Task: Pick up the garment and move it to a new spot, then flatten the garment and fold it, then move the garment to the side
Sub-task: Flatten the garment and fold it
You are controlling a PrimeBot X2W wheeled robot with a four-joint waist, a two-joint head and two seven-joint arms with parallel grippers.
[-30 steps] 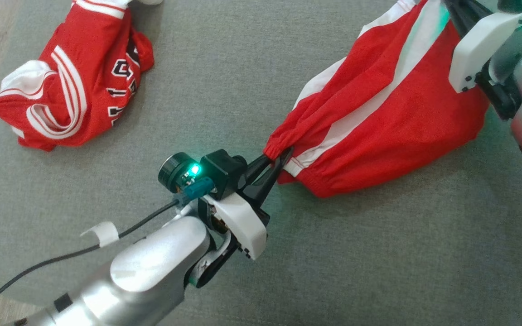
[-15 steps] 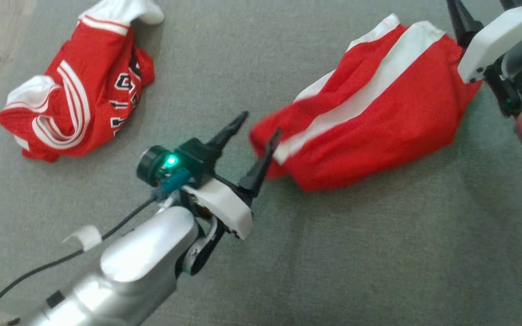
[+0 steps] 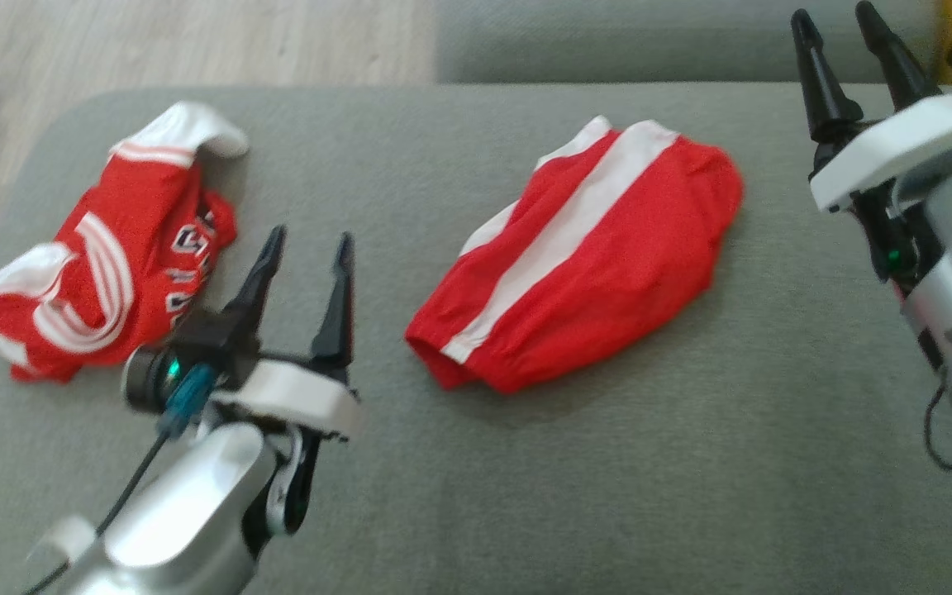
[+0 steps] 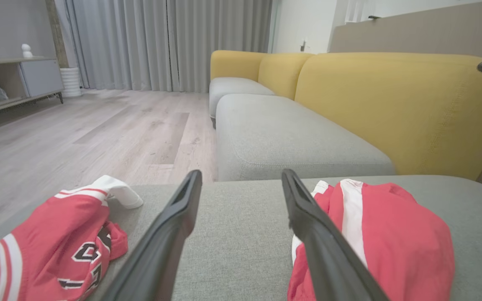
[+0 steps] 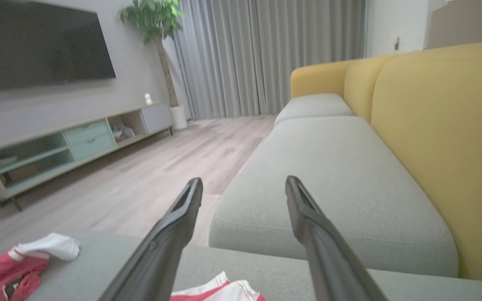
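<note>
Both grippers are off the cloth. Left gripper [image 3: 311, 236] has its fingers spread and empty, near the garment's lower-left end. Right gripper [image 3: 832, 13] is likewise spread and empty, off to its right. Garment [image 3: 600, 248] (red shorts, white stripe) lies mid-seat on the grey cushion [image 3: 608, 479] as a rumpled mound, not flat. Judged: relocation done; flattening, folding and the side move remain. In the head view its long axis runs diagonally, gathered end lower left, other end upper right, and the stripe follows it. Red jersey [image 3: 104, 273] sits well apart.

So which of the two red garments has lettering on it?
The crumpled jersey at the left; the shorts beside it show only a white stripe.
</note>
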